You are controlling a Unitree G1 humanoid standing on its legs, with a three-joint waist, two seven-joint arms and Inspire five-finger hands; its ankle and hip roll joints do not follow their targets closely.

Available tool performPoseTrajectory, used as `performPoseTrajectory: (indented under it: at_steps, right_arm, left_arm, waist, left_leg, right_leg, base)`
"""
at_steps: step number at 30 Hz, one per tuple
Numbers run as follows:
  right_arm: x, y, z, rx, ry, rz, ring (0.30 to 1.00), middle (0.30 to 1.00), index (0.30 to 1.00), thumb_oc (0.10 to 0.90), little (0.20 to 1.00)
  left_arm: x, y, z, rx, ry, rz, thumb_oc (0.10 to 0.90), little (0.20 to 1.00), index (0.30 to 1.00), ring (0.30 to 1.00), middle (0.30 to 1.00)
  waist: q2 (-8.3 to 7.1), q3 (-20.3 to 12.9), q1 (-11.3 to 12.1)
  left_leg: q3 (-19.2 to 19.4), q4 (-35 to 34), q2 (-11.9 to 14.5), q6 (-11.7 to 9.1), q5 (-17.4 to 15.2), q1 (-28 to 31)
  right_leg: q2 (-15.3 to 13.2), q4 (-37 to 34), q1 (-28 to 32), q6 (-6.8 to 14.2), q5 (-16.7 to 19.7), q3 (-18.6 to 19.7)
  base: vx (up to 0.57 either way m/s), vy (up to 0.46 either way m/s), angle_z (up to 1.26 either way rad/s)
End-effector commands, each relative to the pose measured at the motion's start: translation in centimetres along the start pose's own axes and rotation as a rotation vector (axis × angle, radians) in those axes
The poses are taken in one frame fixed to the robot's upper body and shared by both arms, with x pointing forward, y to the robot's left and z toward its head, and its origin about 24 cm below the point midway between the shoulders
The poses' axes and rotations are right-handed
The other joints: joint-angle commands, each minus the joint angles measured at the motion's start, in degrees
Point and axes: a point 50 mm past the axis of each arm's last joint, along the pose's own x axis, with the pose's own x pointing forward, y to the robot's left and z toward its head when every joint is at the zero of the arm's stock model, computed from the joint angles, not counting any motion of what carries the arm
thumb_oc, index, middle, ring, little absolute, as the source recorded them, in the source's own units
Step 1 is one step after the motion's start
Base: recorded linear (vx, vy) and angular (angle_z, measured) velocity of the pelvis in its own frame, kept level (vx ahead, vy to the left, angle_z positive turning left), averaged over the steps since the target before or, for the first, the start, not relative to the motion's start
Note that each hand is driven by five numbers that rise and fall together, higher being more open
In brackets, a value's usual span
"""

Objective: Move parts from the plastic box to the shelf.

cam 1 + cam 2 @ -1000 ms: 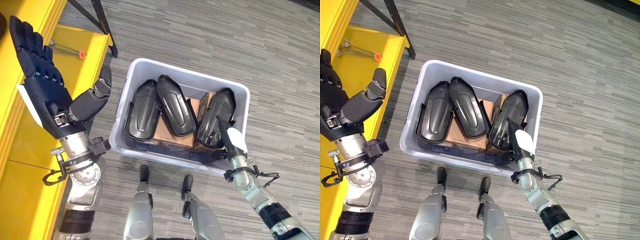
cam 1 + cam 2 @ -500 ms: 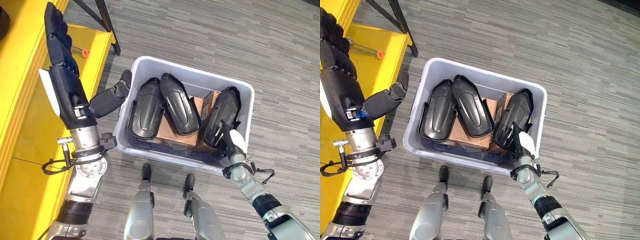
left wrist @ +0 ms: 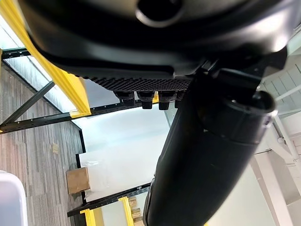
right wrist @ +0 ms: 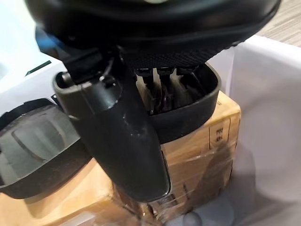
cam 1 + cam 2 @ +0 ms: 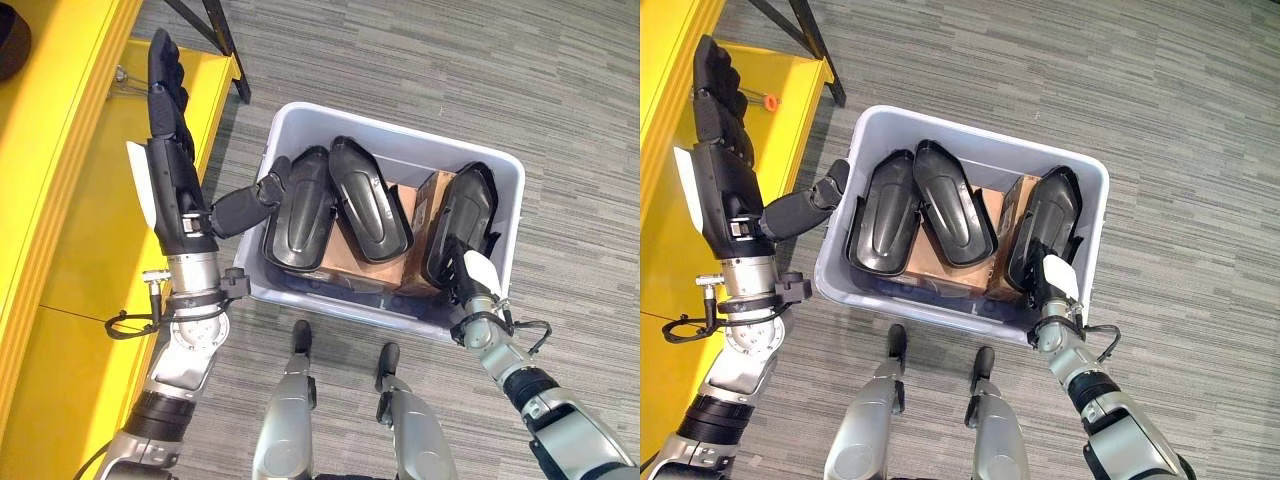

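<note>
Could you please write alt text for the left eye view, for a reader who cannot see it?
A grey plastic box on the floor holds three black parts on a brown carton. The right hand reaches into the box at the rightmost part; the open left hand is raised beside a yellow shelf.

Grey striped carpet floor (image 5: 480,90) meets a yellow shelf (image 5: 60,230) with a black diagonal brace (image 5: 215,40).

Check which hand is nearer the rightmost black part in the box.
Right. The right hand reaches into the rightmost black part; the left hand is raised outside the plastic box, beside the shelf.
</note>
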Motion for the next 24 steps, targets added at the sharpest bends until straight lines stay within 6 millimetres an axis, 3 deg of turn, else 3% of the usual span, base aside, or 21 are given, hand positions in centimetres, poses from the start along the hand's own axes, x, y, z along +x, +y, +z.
performPoseTrajectory:
  at_steps: [1,10,24]
  right_arm:
    - [2.1,-3.9,1.8,-0.097,-0.093,-0.106,1.0,1.0,1.0,0.9,1.0]
    - [2.6,-3.7,2.7,-0.181,-0.122,-0.061,1.0,1.0,1.0,0.9,1.0]
    - [3.5,-4.2,1.5,-0.242,-0.016,-0.064,1.0,1.0,1.0,0.9,1.0]
  left_arm:
    - [2.3,-0.3,3.8,-0.124,-0.214,0.051,0.9,1.0,1.0,1.0,1.0]
    - [2.2,-0.6,3.6,-0.139,-0.196,0.05,0.9,1.0,1.0,1.0,1.0]
    - [2.0,-1.3,3.1,-0.164,-0.159,0.06,0.9,1.0,1.0,1.0,1.0]
  waist:
    - [2.45,-0.72,-0.01]
    - [3.32,-0.72,0.28]
    - [6.29,-0.72,0.63]
  left_leg:
    - [-3.94,5.25,-3.77,1.95,-5.58,-1.94]
    - [-3.84,5.6,-3.76,2.03,-5.04,-3.51]
    - [-3.65,7.25,-4.14,2.15,-3.93,-9.16]
  right_leg:
    - [1.16,6.98,-2.92,-1.73,-3.4,-0.21]
    - [0.87,8.7,-5.3,-1.77,-3.59,-0.38]
    - [0.44,13.16,-12.37,-2.01,-4.27,-0.37]
  base:
    - [0.0,0.0,0.0]
    - [0.0,0.0,0.0]
    - [-0.01,0.005,-0.01]
